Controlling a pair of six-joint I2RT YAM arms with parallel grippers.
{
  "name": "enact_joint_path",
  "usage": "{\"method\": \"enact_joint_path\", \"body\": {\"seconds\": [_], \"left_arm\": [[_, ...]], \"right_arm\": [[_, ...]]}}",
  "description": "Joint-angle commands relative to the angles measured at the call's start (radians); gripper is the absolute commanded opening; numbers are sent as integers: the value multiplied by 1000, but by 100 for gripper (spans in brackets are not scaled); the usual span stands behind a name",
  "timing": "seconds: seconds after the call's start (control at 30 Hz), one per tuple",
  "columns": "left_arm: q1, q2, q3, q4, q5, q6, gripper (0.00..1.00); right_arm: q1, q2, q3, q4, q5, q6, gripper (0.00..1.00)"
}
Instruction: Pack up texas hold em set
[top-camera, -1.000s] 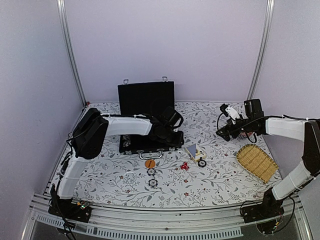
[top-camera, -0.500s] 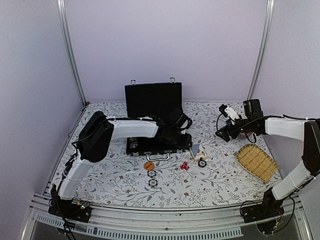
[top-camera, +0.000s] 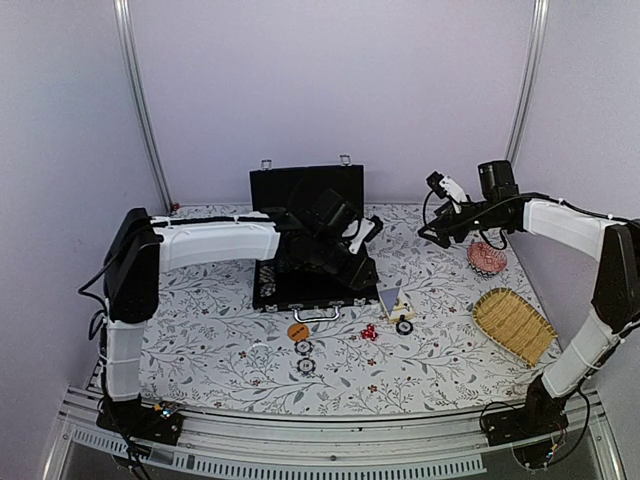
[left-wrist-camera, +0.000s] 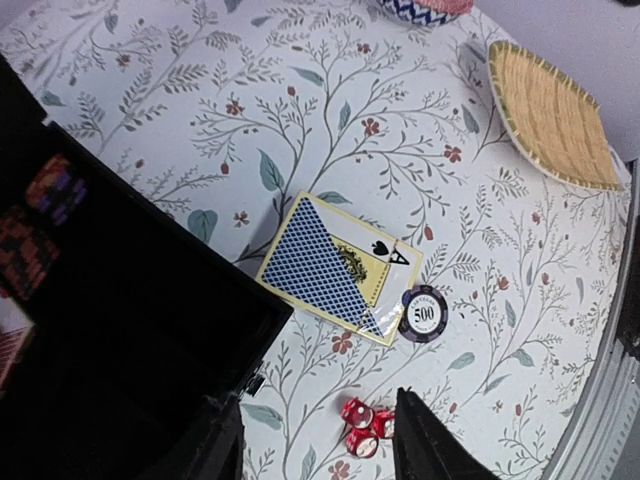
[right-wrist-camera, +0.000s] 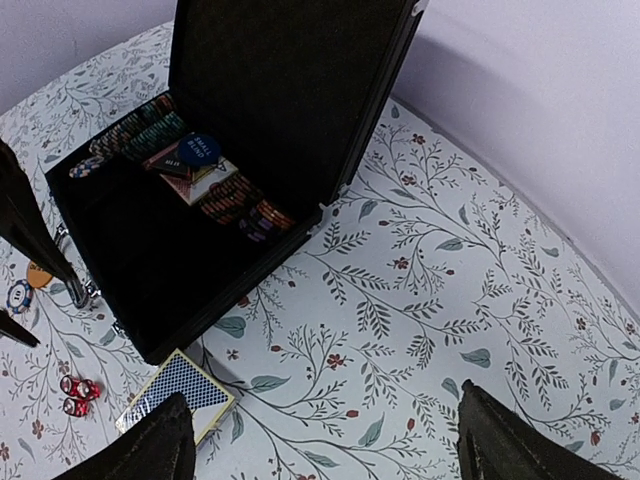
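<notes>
Black case open at centre-rear of tabletop, lid upright so tray stays reachable; chip rows slotted inside. Loose pieces lie just in front: playing cards, 500 chip just beside them, red dice, orange disc, two chips. Left arm over case's front right corner, jaws apart, empty; lifting away after shifting the case. Right arm raised at far right, jaws wide, empty. Floral cloth tabletop; lilac walls, aluminium posts.
</notes>
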Motion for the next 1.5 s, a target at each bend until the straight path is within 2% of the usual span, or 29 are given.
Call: {"method": "enact_joint_path", "body": {"seconds": [0.0, 0.13, 0.2, 0.33, 0.4, 0.53, 0.57, 1.0, 1.27, 1.47], "left_arm": [[79, -122, -100, -12, -27, 10, 51], [151, -230, -193, -38, -37, 2, 49], [184, -272, -232, -67, -52, 6, 46], [250, -340, -309, -118, -63, 10, 35], [280, -359, -335, -151, -57, 25, 23], [320, -362, -363, -230, -53, 68, 2], [324, -358, -364, -255, -55, 78, 0], [327, -351, -392, -266, -26, 90, 0], [325, -375, -418, -291, -2, 91, 0], [325, -388, -458, -317, -4, 107, 0]], "right_arm": [[62, 106, 107, -67, -3, -40, 87], [134, 209, 211, -98, 19, -69, 73], [174, 277, 278, -120, 31, -64, 57], [218, 468, 471, -226, 7, -52, 12], [235, 547, 548, -258, 11, -47, 4], [269, 652, 651, -297, 58, -45, 2], [276, 670, 670, -308, 69, -49, 2], [296, 827, 779, -371, 109, -52, 2], [295, 866, 845, -313, 221, -2, 2], [294, 905, 906, -323, 218, 6, 2]]}}
